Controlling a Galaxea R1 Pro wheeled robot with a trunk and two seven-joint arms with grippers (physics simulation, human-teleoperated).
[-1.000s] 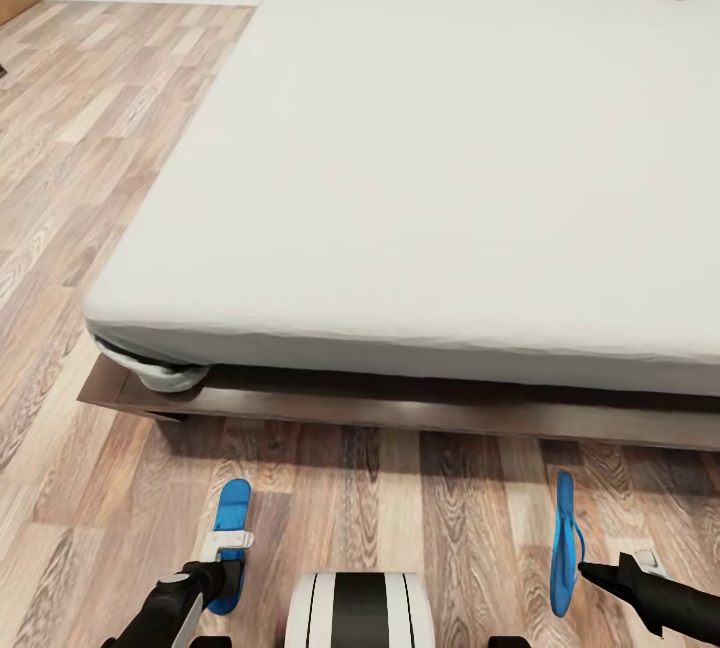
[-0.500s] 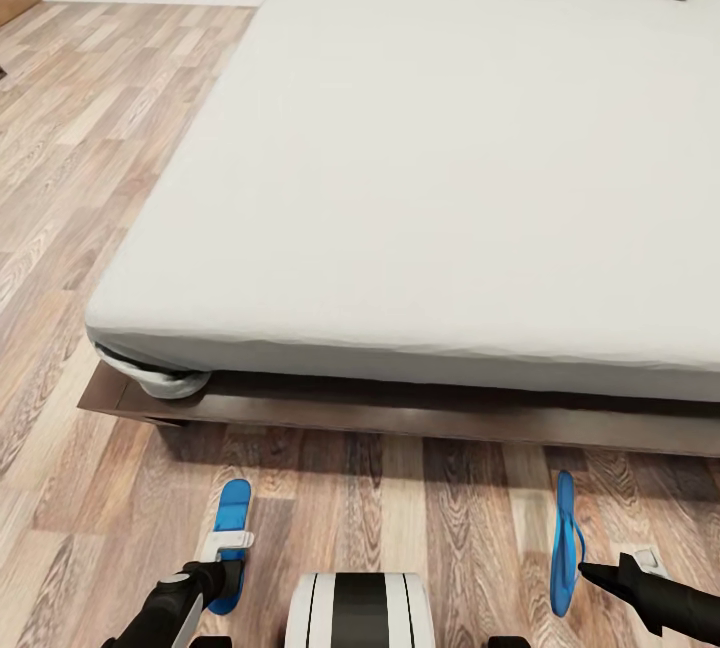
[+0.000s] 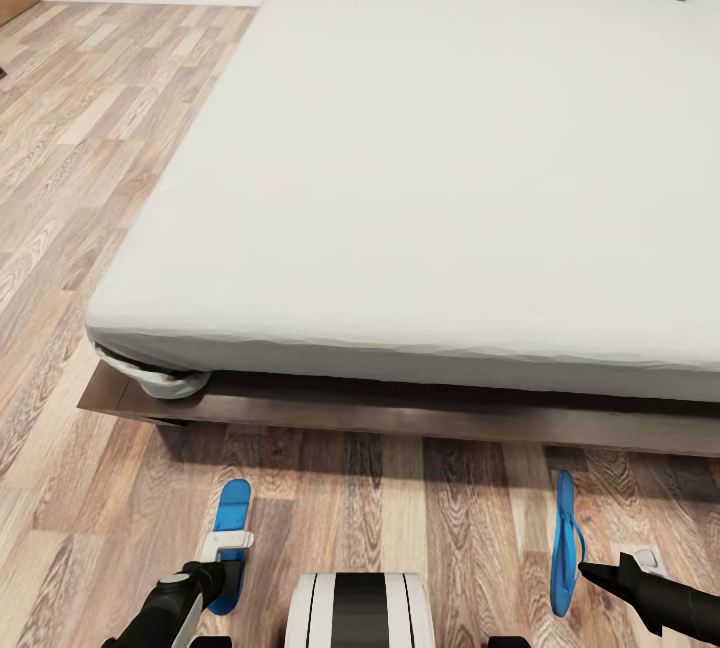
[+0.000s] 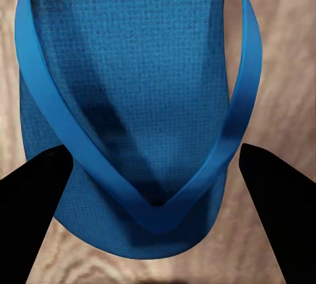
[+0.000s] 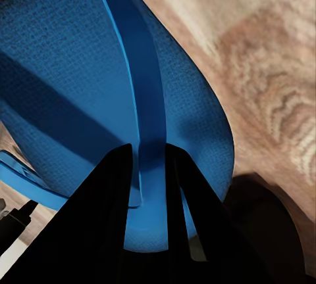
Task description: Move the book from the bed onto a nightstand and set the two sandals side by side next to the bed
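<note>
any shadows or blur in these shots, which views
Head view: sharp, with soft shadow on the floor under the bed. Left wrist view: sandal weave crisp, floor blurred. Right wrist view: fingers are black silhouettes, shading the other sandal.

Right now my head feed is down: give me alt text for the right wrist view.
The right pincer is closed on a strap of a bright blue sandal, its two black fingers pinching the strap just above the sole. Wood-plank floor shows beyond the sandal's rounded edge.
</note>
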